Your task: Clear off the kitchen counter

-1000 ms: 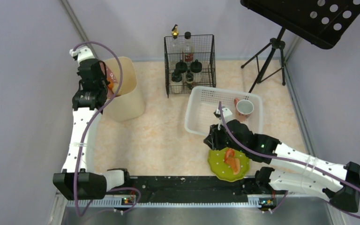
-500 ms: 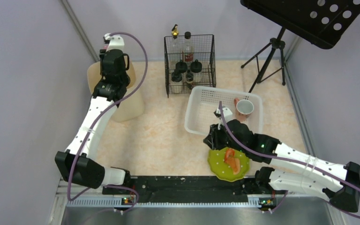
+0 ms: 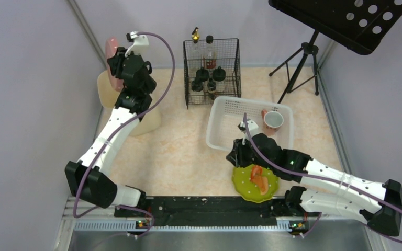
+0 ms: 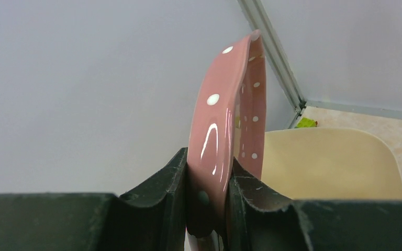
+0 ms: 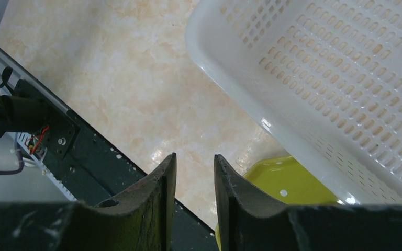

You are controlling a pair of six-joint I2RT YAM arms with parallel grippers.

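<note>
Step in hand: apparently tipping the pink polka-dot plate (image 4: 225,115) over the cream bin (image 4: 324,162).
Left gripper (image 4: 207,178): jaws pinched the plate's rim and held it on edge above the bin.
Right gripper (image 5: 193,172): jaws slightly apart and empty, beside the white basket (image 5: 345,78) and above the green plate (image 5: 288,183).
Kitchen counter (image 3: 178,151): lay under both arms, bearing the bin, basket and green plate.
Next move: likely carrying the pink plate to the basket, which calls for a firm pinch throughout.
</note>
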